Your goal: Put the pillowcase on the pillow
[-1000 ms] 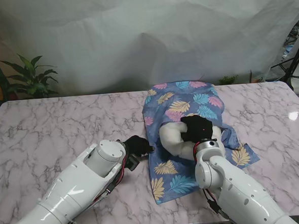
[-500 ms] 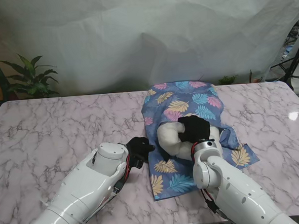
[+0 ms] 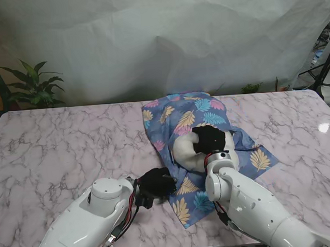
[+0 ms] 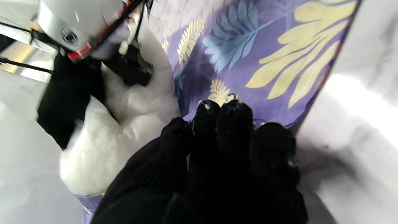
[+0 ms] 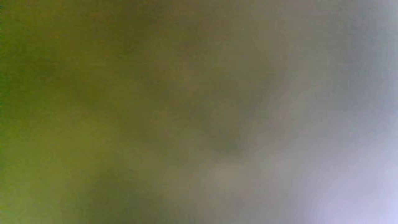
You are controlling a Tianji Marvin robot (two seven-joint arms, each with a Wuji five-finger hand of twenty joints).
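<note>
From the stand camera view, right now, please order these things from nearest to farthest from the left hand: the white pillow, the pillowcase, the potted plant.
1. pillowcase: its near edge is at the left hand, on its right side.
2. pillow: farther from me and to the right, under the right hand.
3. potted plant: far left, beyond the table's far edge.

One pillowcase point(image 3: 196, 121) is counted; one pillow point(image 3: 184, 150); two gloved hands, left hand point(image 3: 156, 184) and right hand point(image 3: 209, 138); one potted plant point(image 3: 35, 85).
</note>
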